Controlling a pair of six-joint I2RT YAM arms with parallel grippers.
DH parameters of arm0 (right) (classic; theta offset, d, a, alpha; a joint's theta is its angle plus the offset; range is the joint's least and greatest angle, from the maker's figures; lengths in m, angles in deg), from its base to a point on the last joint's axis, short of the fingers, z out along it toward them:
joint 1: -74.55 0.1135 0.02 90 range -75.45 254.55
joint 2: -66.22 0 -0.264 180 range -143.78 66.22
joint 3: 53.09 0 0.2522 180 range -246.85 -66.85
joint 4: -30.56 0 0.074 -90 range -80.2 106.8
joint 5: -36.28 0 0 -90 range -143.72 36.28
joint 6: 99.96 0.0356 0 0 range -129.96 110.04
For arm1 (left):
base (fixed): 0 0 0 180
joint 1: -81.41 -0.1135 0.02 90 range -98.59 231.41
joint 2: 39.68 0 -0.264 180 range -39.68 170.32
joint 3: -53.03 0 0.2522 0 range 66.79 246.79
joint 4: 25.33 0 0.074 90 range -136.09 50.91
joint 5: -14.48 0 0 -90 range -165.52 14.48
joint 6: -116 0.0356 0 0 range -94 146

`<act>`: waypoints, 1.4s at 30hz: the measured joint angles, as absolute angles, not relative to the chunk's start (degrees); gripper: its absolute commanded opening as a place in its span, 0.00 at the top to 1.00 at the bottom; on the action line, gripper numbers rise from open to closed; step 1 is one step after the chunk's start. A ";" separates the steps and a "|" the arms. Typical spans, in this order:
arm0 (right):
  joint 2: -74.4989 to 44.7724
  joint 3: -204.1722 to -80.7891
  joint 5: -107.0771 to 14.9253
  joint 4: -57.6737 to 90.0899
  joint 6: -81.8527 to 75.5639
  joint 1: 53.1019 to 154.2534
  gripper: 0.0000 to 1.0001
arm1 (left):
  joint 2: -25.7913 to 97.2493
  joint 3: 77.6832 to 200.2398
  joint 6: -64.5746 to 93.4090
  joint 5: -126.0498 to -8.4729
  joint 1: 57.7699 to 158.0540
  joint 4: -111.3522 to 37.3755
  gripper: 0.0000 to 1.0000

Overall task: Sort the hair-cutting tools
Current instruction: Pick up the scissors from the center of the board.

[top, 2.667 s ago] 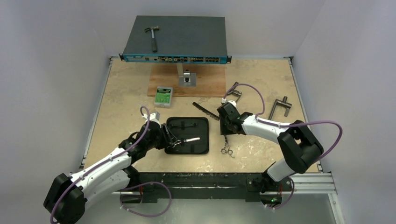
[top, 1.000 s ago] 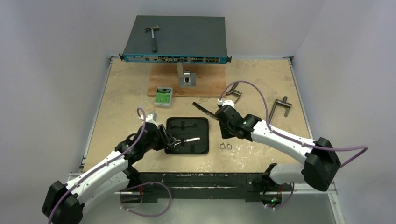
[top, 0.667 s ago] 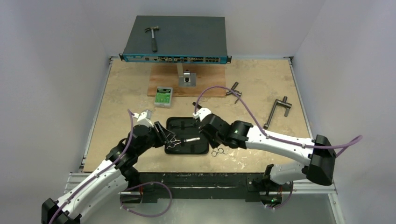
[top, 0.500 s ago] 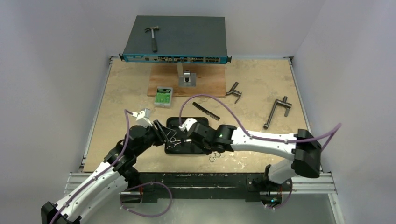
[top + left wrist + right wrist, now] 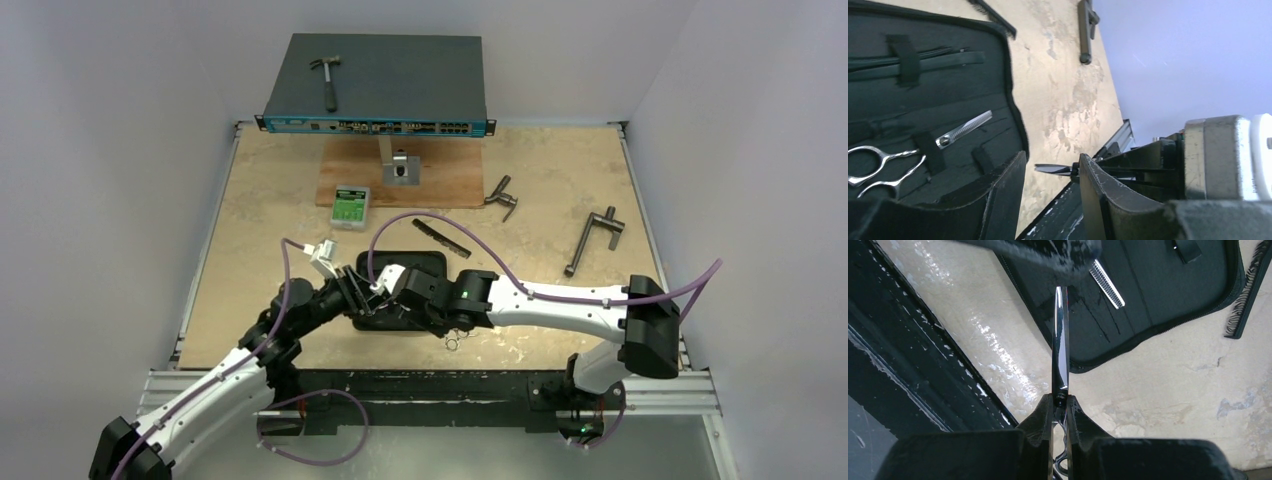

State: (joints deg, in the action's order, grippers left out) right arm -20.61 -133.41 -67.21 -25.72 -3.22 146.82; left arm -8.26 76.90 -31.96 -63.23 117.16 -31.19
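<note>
Two scissors logged: smooth-bladed pair pinched at its pivot by the closed right claw over the case edge; toothed pair strapped inside. Left claw parted, empty. Green box label illegible.

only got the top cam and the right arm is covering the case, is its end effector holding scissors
Observer: Yes. The right wrist view shows the right end effector shut on silver scissors, blades closed, with the tip seen against the case.
Operator: anything in the case
Observer: In the left wrist view, serrated scissors lie inside it, under an elastic strap.
Operator: left end effector got anything
Observer: No. The left end effector is open and empty.
</note>
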 measured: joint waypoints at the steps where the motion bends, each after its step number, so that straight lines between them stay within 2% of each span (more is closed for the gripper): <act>1: -20.59 -133.41 -67.08 -25.50 -3.22 146.84 1.00 | -7.73 76.90 -31.96 -62.51 117.16 -29.99 0.57; 9: -19.25 -133.43 -66.16 -22.83 -2.91 146.89 1.00 | 0.55 76.90 -32.18 -56.78 117.16 -20.24 0.57; 19: -18.42 -133.48 -66.30 -22.03 -2.91 146.89 1.00 | 5.53 76.90 -32.18 -53.20 117.16 -16.70 0.60; 32: -16.70 -133.48 -68.22 -20.63 -1.34 146.89 1.00 | 8.75 76.66 -34.10 -51.12 117.05 -10.27 0.82; 38: -15.58 -133.48 -68.37 -19.71 -0.46 146.89 1.00 | 9.47 76.40 -35.59 -50.09 117.05 -6.84 1.00; 42: -15.56 -133.48 -68.94 -19.51 -0.33 146.89 1.00 | 9.47 76.38 -36.04 -49.94 117.05 -5.44 1.00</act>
